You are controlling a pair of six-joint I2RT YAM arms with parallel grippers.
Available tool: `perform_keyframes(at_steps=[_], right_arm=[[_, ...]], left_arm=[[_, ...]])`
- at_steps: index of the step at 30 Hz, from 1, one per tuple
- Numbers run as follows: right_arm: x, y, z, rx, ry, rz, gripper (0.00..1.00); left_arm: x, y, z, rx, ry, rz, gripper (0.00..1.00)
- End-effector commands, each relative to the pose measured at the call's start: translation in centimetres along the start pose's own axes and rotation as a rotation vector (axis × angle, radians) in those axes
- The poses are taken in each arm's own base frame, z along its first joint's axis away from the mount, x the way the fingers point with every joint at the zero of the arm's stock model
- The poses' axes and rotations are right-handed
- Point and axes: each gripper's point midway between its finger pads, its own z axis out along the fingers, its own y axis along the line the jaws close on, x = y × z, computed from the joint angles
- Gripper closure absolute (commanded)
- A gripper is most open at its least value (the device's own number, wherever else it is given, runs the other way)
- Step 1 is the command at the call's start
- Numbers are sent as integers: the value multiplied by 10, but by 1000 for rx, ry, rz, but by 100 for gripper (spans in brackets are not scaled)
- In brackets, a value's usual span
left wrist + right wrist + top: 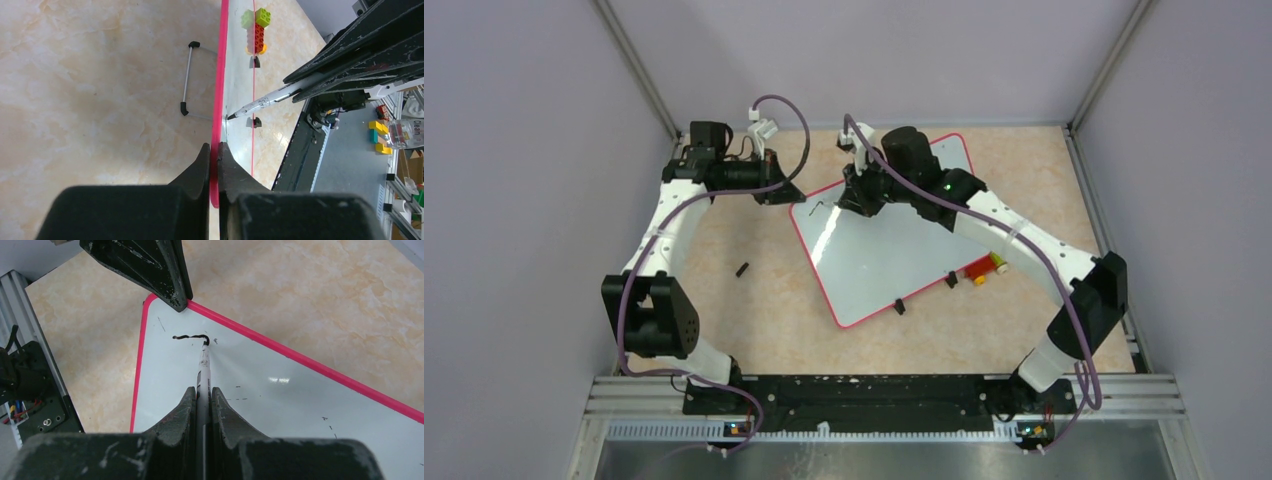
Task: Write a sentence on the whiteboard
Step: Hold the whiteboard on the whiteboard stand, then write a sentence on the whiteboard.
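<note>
The right hand (202, 390) clamps the marker (204, 365), its tip on the whiteboard (874, 260), which stands skewed on the worktop (764, 300). The left hand (214, 147) pinches its red frame (220, 75) near that corner. Of the sentence (190, 337) only a first squiggle shows, so next comes light, steady dragging. Both arms reach forward, the right across the board

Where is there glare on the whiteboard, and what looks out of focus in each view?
Top view: a bright glare streak on the whiteboard, toward its left side. Right wrist view: a small bright spot on the board right of the marker; the right gripper, close to the lens, looks soft. Left wrist view: the left gripper, shut on the board's frame, is soft too.
</note>
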Motion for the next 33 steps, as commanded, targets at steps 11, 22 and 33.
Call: perform_keyframes(at_steps=[11, 22, 33], right_arm=[[-9, -11, 14, 29, -31, -13, 100], [-11, 0, 18, -5, -32, -24, 100], [-1, 15, 23, -50, -5, -48, 100]], left_arm=[[-2, -7, 3, 18, -1, 57, 100], [-3, -7, 4, 16, 0, 65, 100], [-3, -8, 5, 15, 2, 70, 100]])
